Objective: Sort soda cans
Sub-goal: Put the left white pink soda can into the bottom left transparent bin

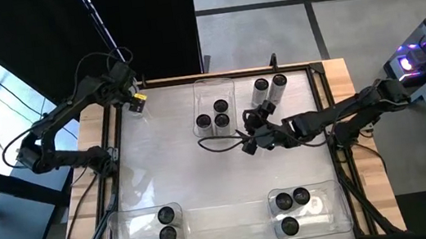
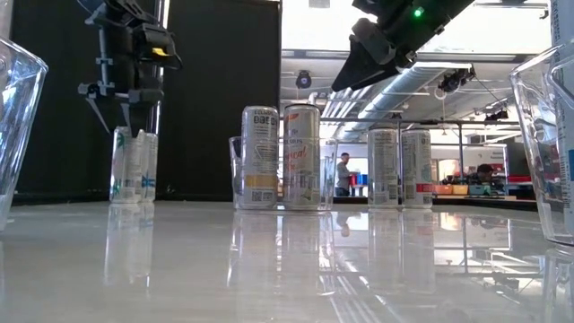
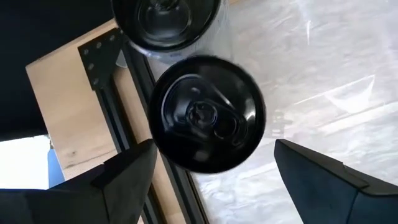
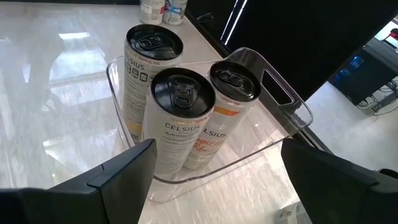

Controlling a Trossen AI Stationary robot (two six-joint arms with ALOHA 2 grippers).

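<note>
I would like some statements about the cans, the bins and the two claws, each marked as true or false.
1. The clear rectangular plastic bin at the far edge holds three silver-grey soda cans. True.
2. The near left clear bin holds four cans. False: it holds two.
3. Two cans stand on the bare table beside the far bin. True.
4. The right claw grips a can. False: it is open and holds nothing.
5. The left claw is open above a dark round can top. True.
6. The near right clear bin has no cans in it. False: it holds three.
</note>
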